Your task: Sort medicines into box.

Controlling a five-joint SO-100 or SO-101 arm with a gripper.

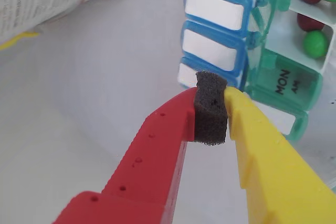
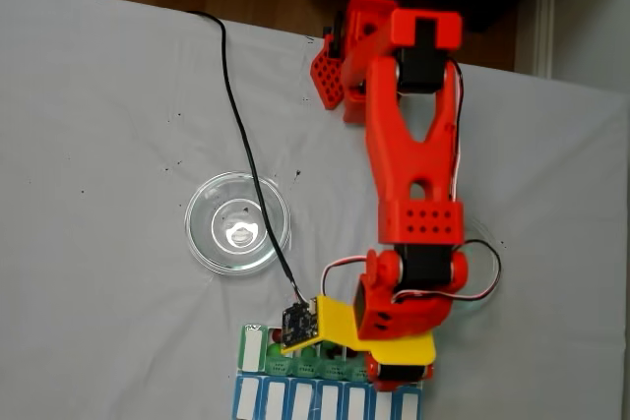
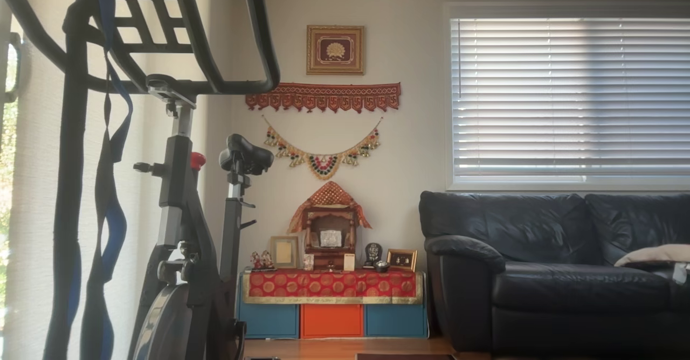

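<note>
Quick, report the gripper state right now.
Gripper: jaws closed, pressed together on their own dark foam pad, no ball between them; it hovers beside the pill box.

Home living room: black leather sofa (image 3: pixel 550 274), exercise bike (image 3: pixel 188 230), small wall shrine (image 3: pixel 330 230), window blinds (image 3: pixel 568 98).

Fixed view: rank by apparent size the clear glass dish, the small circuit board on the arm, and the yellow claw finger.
Largest to smallest, as they appear in the fixed view:
1. Round clear glass dish
2. Flat yellow plastic claw finger, though it sits nearer the camera
3. Small dark circuit board
</note>
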